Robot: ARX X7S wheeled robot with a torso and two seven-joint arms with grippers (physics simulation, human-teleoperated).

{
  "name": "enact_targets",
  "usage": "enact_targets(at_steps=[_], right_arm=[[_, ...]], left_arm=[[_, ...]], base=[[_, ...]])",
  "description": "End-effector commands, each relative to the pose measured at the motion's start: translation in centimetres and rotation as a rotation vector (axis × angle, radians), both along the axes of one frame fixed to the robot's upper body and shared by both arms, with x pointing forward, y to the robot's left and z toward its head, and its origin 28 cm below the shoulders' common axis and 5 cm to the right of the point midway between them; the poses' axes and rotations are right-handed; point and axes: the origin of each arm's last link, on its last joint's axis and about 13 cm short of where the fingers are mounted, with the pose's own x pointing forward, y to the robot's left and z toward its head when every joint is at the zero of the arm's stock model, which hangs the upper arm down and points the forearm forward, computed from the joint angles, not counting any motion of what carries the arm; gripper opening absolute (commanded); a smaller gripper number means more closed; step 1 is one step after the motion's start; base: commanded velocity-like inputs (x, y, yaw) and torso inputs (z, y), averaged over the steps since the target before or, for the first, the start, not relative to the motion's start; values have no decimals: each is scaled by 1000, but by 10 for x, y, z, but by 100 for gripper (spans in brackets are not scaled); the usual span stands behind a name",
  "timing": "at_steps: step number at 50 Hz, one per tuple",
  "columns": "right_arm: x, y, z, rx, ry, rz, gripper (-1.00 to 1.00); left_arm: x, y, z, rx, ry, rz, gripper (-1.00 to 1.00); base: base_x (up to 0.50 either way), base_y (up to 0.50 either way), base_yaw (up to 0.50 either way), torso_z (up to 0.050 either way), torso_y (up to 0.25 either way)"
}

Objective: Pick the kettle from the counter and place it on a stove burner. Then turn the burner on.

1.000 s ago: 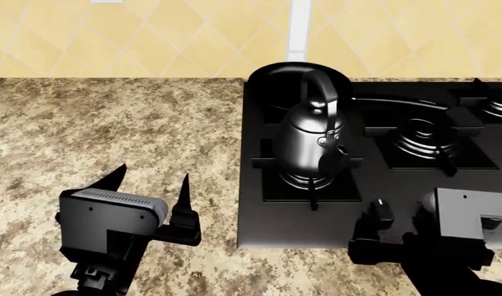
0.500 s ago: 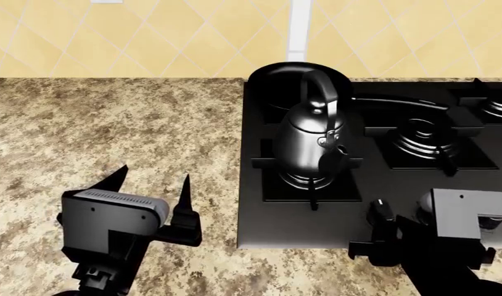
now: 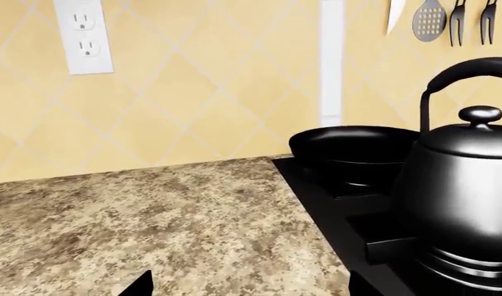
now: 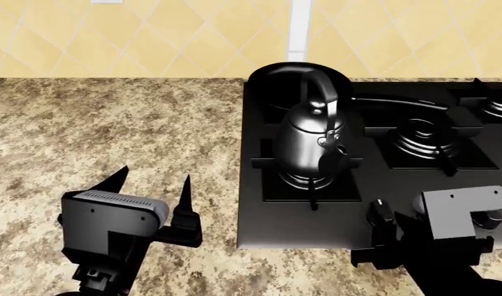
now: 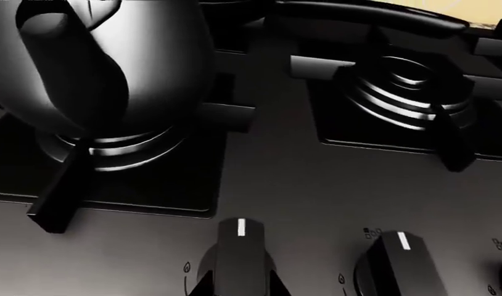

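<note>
Kettle (image 4: 310,139) sitting on stove burner (image 4: 310,180), centre frame, off worktop (image 4: 111,129); rigid, glossy, likely slippery, best held by arched handle

Right hand (image 4: 381,237) hovering over knob (image 5: 238,256), grip unclear; left hand (image 4: 152,185) open, empty

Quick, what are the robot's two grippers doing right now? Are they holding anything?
Left gripper: open, holding nothing, above the counter.
Right gripper: in view by the stove knobs, but open or shut cannot be told.
</note>
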Motion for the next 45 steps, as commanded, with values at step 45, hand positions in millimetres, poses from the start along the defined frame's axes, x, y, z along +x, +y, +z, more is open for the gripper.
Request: enact_targets(at_steps=[45], right_arm=[[11,-16,-36,145,145,275,-100]], left_arm=[[1,-2,-1,-1,6,2,100]], base=[[3,1,4,0,0]])
